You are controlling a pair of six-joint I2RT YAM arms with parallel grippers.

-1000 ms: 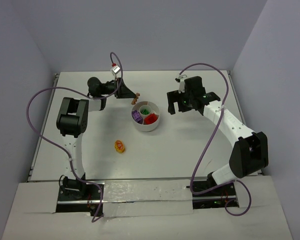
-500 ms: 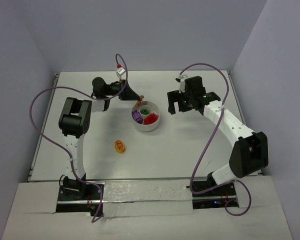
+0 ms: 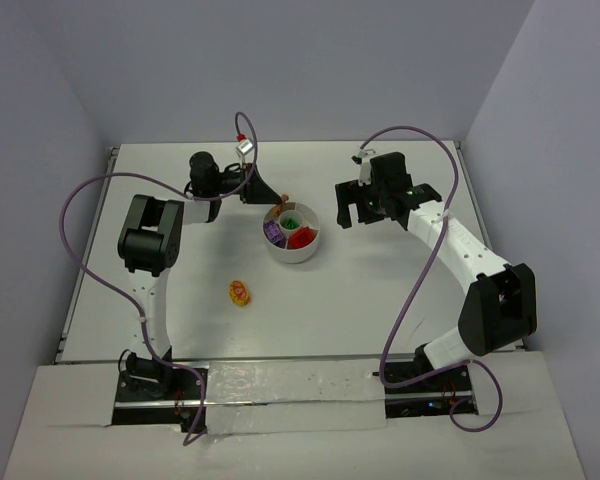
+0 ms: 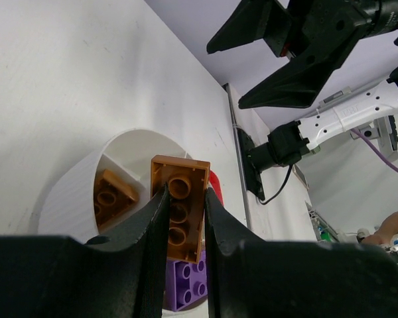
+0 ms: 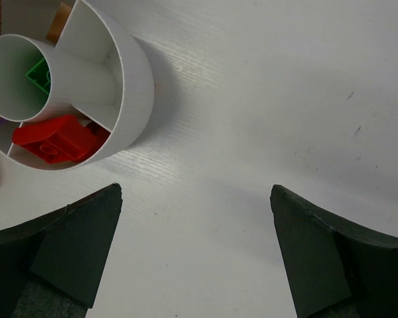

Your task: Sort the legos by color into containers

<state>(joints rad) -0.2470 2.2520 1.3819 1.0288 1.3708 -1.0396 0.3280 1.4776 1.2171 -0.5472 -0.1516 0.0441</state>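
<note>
Left gripper (image 4: 186, 199) pinches a brown brick (image 4: 180, 189), seemingly over the dish wedge (image 4: 129, 158) holding another brown brick (image 4: 109, 197).

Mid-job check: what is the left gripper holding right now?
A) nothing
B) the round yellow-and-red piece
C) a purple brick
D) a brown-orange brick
D: the left wrist view shows the brown-orange plastic brick pinched in the left gripper, over the low white round dish.
</note>
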